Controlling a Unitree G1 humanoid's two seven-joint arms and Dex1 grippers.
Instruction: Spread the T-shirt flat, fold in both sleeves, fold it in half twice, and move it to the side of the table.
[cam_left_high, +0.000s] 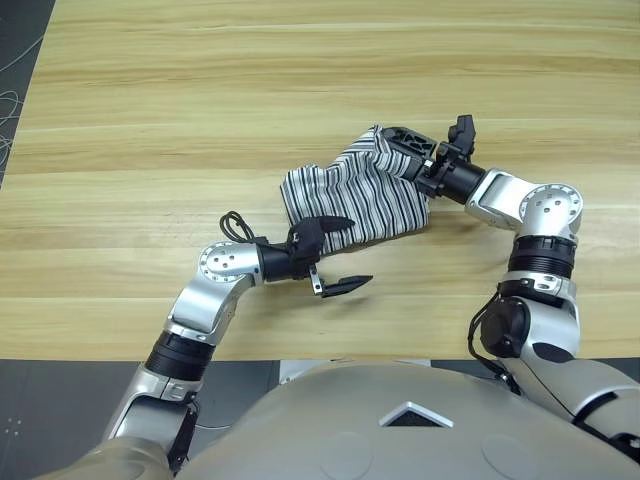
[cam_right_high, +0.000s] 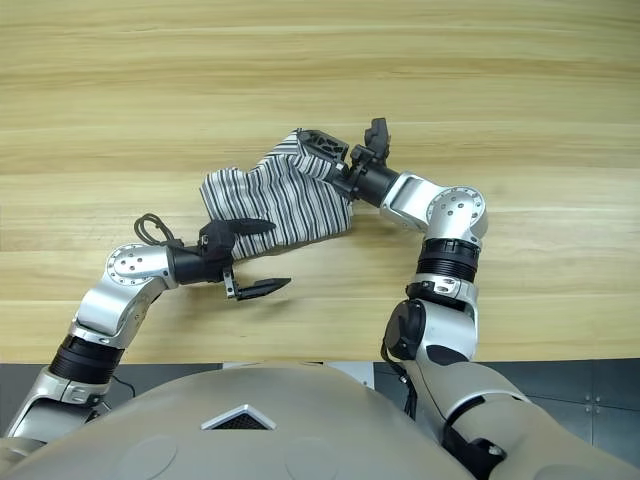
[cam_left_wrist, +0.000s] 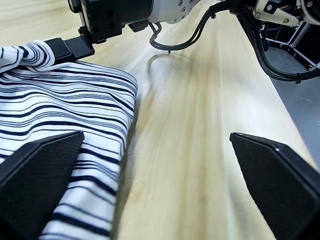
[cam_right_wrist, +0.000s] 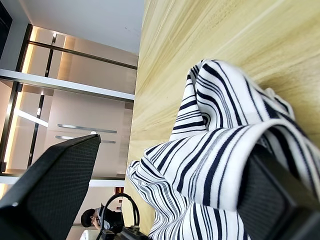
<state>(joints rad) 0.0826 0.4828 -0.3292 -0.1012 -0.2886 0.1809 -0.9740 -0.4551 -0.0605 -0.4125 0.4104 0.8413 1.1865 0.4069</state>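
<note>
The striped T-shirt (cam_left_high: 350, 195) lay bunched at frame centre on the table (cam_left_high: 200, 100). The left end effector (cam_left_high: 361, 250) was spread at its lower edge; the right end effector (cam_left_high: 425, 130) was spread, fabric draped over one finger. Recommended: pinch opposite edges, draw apart evenly

Bright even light, faint shadows on table (cam_left_high: 300, 80)

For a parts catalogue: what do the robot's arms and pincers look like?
The left arm and right arm are silver-grey with round joint caps and black ribbed collars. The left pincer and right pincer are black, with tapered, textured fingers. A black cable loops by the left wrist.
</note>
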